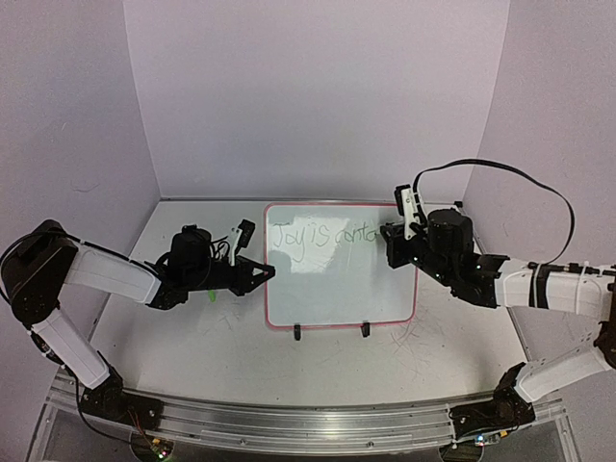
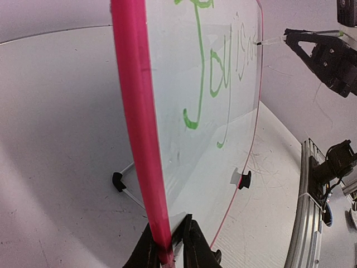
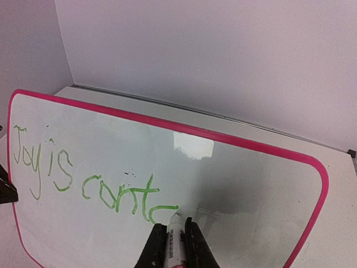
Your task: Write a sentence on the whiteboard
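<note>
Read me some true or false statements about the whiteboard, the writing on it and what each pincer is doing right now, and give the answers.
1. The left pincer is clamped on the whiteboard at its left rim. True.
2. The right pincer is empty. False: it grips a marker whose tip is at the board.
3. The writing is blue. False: it is green and stops mid-word at "Joy is conta".
4. The whiteboard rests on a black stand with two feet showing at its lower edge. True.
</note>
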Controlling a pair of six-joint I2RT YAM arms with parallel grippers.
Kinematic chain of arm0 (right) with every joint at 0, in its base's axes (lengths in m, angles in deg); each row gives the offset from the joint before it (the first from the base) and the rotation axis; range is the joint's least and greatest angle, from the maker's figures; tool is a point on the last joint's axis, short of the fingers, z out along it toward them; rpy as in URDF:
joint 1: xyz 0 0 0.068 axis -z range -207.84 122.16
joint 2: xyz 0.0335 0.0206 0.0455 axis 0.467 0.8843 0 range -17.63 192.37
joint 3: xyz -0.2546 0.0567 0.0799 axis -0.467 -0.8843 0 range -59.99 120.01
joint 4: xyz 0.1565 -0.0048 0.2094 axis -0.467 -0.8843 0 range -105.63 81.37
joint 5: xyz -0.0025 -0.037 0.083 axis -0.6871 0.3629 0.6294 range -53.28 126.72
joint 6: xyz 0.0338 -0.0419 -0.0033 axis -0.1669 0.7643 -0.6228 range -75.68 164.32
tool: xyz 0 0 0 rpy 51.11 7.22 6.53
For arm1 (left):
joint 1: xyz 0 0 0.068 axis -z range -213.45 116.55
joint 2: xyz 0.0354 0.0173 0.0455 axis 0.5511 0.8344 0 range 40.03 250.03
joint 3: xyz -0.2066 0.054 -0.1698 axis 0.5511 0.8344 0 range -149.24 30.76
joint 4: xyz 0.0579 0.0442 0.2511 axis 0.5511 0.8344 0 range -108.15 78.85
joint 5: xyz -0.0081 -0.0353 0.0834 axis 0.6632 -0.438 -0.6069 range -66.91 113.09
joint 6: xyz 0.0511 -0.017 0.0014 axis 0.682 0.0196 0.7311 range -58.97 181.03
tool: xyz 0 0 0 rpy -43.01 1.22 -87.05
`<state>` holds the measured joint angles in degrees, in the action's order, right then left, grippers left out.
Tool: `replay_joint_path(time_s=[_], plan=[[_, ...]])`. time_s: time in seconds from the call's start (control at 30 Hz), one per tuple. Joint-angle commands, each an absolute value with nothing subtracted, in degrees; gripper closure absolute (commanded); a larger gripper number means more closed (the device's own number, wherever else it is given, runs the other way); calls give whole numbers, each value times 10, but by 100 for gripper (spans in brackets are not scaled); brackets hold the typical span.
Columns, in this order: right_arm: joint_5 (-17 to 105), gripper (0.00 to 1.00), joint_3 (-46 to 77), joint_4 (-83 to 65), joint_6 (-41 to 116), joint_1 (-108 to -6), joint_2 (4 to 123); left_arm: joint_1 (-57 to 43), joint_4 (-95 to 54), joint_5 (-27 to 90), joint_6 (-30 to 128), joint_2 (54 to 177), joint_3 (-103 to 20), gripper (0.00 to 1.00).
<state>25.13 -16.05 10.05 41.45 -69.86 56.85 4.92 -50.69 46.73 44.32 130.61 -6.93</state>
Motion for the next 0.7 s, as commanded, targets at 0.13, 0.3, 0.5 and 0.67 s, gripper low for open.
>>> replay_joint_path(time_s=[0.13, 0.3, 0.5, 0.67], plan=[[248, 100, -167, 90, 403, -691, 566, 50, -476, 397, 476, 1317, -62, 100], [249, 100, -184, 74, 394, -691, 553, 50, -476, 396, 476, 1317, -62, 100], [243, 100, -187, 71, 398, -691, 549, 50, -475, 396, 476, 1318, -60, 100], [259, 100, -177, 83, 401, -691, 533, 50, -476, 396, 475, 1321, -61, 100]])
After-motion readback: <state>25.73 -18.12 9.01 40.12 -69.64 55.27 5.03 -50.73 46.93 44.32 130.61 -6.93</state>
